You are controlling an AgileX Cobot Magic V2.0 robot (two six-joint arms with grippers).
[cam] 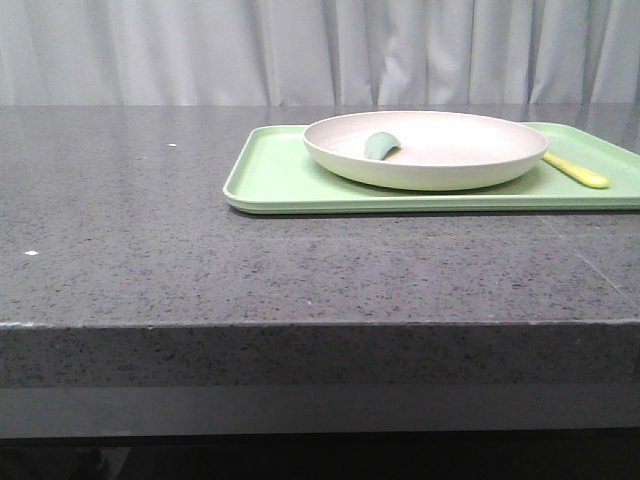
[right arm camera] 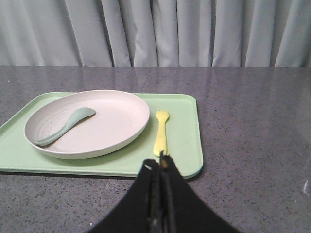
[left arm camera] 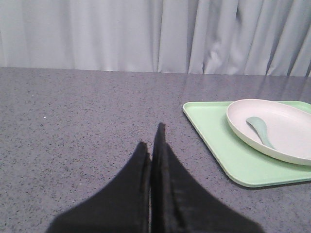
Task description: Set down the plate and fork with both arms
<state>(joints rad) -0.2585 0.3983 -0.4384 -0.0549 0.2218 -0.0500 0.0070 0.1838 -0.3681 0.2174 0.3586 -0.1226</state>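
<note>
A dark grey speckled stone worktop point(cam: 150, 250) stretches out before a wall of pale grey pleated curtain point(cam: 150, 50). Toward the far right part of the worktop lies a rectangular light green plastic tray point(cam: 270, 175), its long side running parallel to the front edge and its right end running out past the right of the front view.

On the tray sits the large, shallow, round cream-white plate with a raised rim point(cam: 430, 165), taking up the middle of the tray's visible stretch. Inside the plate rests a small grey-green spoon point(cam: 381, 146), lying on the plate's left half with its bowl end up on the sloping inner wall.

Just beside the plate on its right, flat on the tray and not touching the rim as far as the right wrist view shows, lies the small pale yellow plastic fork point(right arm camera: 161, 131). Its tines point toward the far edge of the worktop and its handle toward the front edge.

The left gripper point(left arm camera: 154, 141), black, hangs over bare worktop to the left of the tray, its two fingers pressed together with nothing between them. The right gripper point(right arm camera: 161, 162), also black, is held well short of the tray and high above the worktop, its fingers closed together and holding nothing.
</note>
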